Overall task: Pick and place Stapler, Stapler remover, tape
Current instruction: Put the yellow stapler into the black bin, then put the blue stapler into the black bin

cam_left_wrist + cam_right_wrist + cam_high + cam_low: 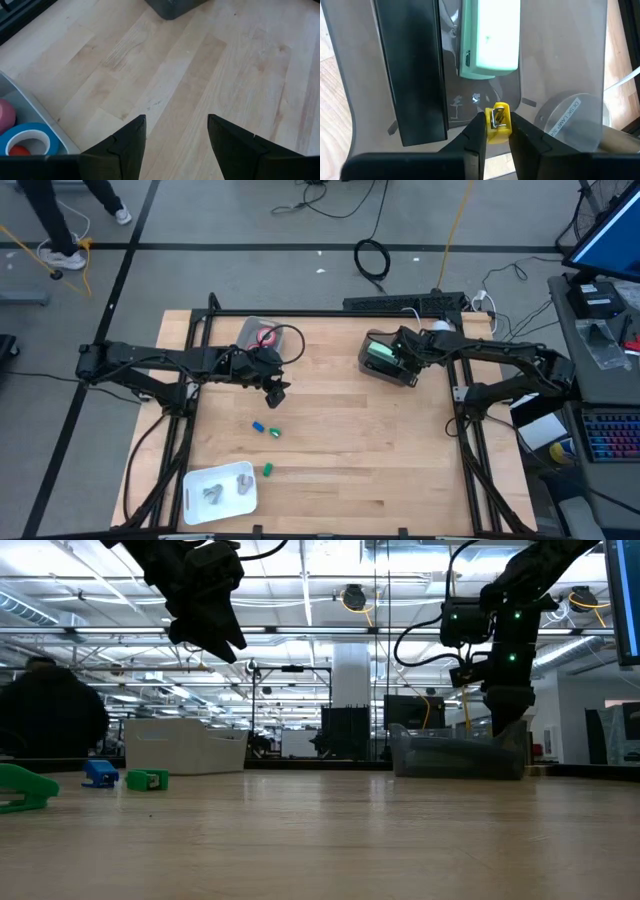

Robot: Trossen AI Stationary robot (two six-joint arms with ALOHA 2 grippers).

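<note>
My right gripper (495, 126) is shut on a small yellow stapler remover (498, 116) with metal claws. It is inside the clear bin (372, 366) at the table's far right, lowered between its walls (458, 752). In that bin lie a black stapler (410, 65) and a mint-green stapler (490, 35). My left gripper (278, 392) hangs open above the table's middle left with nothing between its fingers. Beside it a clear bin (262, 335) holds a blue tape roll (27, 141) and a red one (266, 337). My right gripper pinches the yellow stapler remover's body (501, 129) between its two fingers, which slant steeply down from above. The metal claws (496, 115) stick out beyond the fingers over the bin's floor. I cannot tell whether the remover touches the floor.
A blue bit (258, 425) and two green bits (275, 432) (267, 470) lie on the wood near the middle left. At the near left stands a white tray (195, 492) with small metal pieces. A desk lamp's round base stands outside the right bin.
</note>
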